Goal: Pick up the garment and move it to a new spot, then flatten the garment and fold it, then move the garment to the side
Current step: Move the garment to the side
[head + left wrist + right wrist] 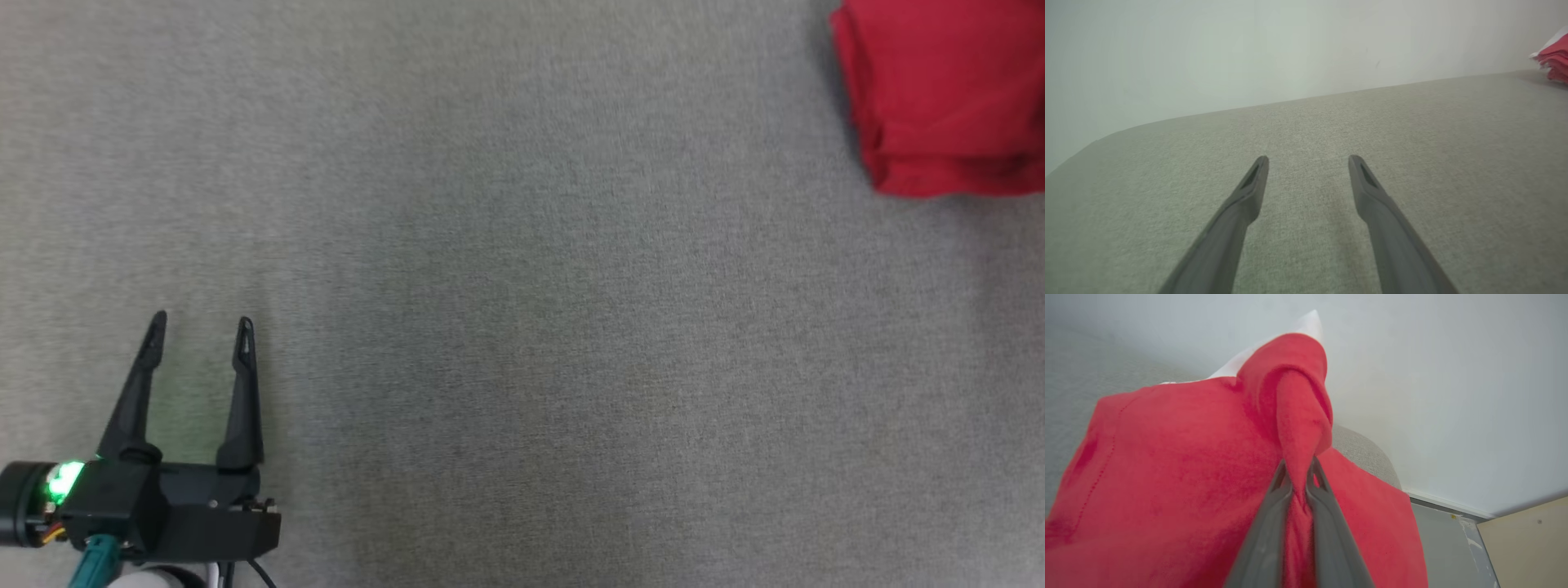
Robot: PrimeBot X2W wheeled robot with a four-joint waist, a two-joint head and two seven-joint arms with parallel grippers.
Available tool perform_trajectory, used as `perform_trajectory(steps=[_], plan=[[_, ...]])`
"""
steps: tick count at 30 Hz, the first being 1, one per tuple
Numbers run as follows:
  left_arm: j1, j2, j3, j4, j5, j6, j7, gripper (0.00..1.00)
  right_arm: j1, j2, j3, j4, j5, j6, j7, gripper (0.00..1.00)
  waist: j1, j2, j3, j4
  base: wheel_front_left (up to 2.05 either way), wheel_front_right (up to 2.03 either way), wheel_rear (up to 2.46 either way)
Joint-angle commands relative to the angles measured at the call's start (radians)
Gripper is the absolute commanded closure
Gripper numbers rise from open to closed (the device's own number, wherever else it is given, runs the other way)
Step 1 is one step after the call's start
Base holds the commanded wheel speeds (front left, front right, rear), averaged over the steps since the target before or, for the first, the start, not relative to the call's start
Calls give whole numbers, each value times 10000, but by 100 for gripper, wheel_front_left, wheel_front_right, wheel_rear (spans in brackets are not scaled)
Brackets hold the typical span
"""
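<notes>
**Red garment pinched by the right gripper near the edge of a grey padded surface**

Head view: the red garment (pixel 947 98) lies in folded layers at the top right, on a grey fabric-covered surface (pixel 522 327). The left gripper (pixel 202 318) hovers at the lower left with its fingers spread wide. It holds nothing and is well apart from the cloth, with broad bare surface between them.

Left wrist view: the spread fingers point across bare grey fabric toward a pale wall (pixel 1249 49). The surface's far edge rounds off at the left.

Right wrist view: the right gripper (pixel 1299 465) is closed tight on a raised ridge of the red cloth, which drapes away below. The cloth looks soft, light and limp. It would likely sag and unfold from a single pinch, so gripping through stacked layers at a folded edge seems safer. A rounded edge of the surface sits just behind the garment, with floor (pixel 1445 543) beyond, leaving little room on that side.
</notes>
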Motion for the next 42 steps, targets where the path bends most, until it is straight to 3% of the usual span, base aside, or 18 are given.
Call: perform_trajectory(steps=[1, 13, 25, 26, 28, 29, 36, 42], plan=[[-160, 112, 45, -181, -3, -43, -31, 0, -324, -256, -13, -143, 134, -33, 127, 100, -2, -2, 889, -573, 0, 0, 0], [-342, 304, 13, -1410, 165, -32, -31, 0, -1144, -1642, -65, -620, 0, -33, 751, 100, -2, -2, 1872, -1151, 0, 0, 0], [-419, 435, 91, -2009, 198, 89, -22, 0, -1358, -1984, -687, -421, -614, -33, 805, 100, -2, -2, 2408, -1119, 0, 0, 0], [-413, 428, 86, -2019, 198, 87, -20, 0, -1349, -1965, -734, -382, -746, -33, 849, 97, -2, -2, 2426, -1099, 0, 0, 0], [-356, 421, 105, -2013, 203, 109, -19, 0, -1399, -1903, -935, -182, -969, -33, 1027, 53, -2, -2, 2440, -1073, 0, 0, 0], [-342, 425, 116, -1986, 201, 130, -17, 0, -1410, -1835, -1018, -139, -1086, -33, 1054, 1, -2, -2, 2435, -1063, 0, 0, 0], [-214, 376, 215, -1748, 126, 247, -19, 0, -1305, -1135, -2017, -91, -1961, -33, 326, 0, -2, -2, 1864, -1099, 0, 0, 0], [120, 167, 201, -1536, 58, 333, -26, 0, -924, -634, -2563, -292, -1965, -33, -367, 0, -2, -2, 921, -983, 0, 0, 0]])
